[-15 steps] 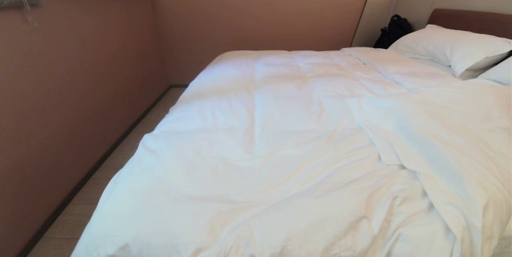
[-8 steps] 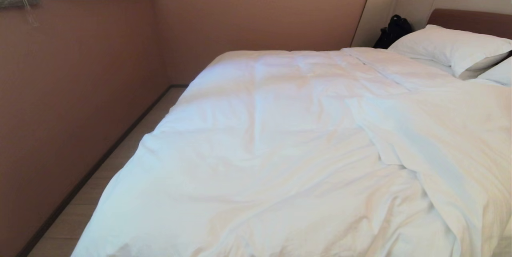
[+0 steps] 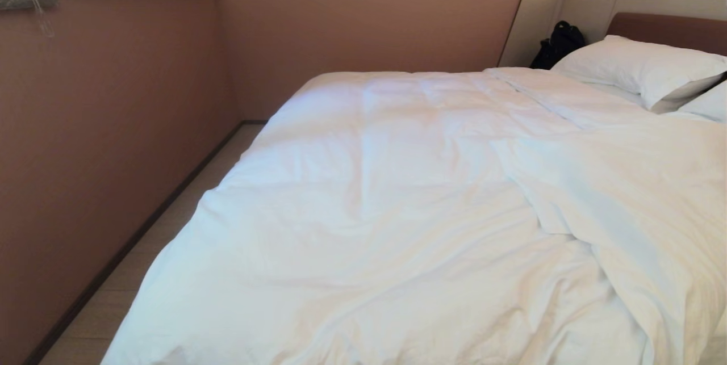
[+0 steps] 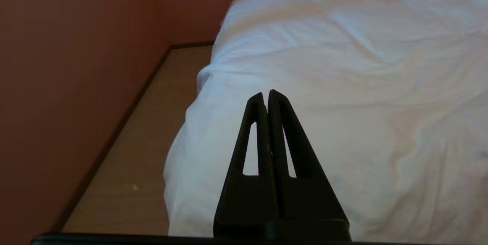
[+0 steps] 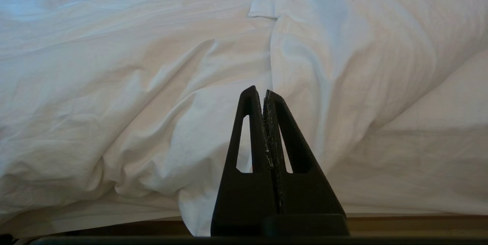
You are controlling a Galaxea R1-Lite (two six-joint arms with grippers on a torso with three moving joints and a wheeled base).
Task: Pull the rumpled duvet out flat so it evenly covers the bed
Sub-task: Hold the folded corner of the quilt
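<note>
Wall (image 3: 102, 126), 9 o'clock; floor strip (image 3: 170, 223) beside it. Nothing in my head view has shifted over the last second, so I log no progress on the flattening.

Left gripper (image 4: 265, 94): fingers pressed together, empty, hanging just off the duvet's (image 3: 363, 212) near edge, towards its left end, not touching.

Duvet: white, puffy, spread over most of the bed (image 3: 664, 27), draped off the wall side. Centre fairly smooth; a thick fold (image 3: 596, 183) doubled back at 3 o'clock, creases below it.

Right gripper (image 5: 264, 94): closed, empty, facing that fold from the near side edge.

Pillows (image 3: 642, 67) and a black bag (image 3: 559, 41), 1 o'clock.
</note>
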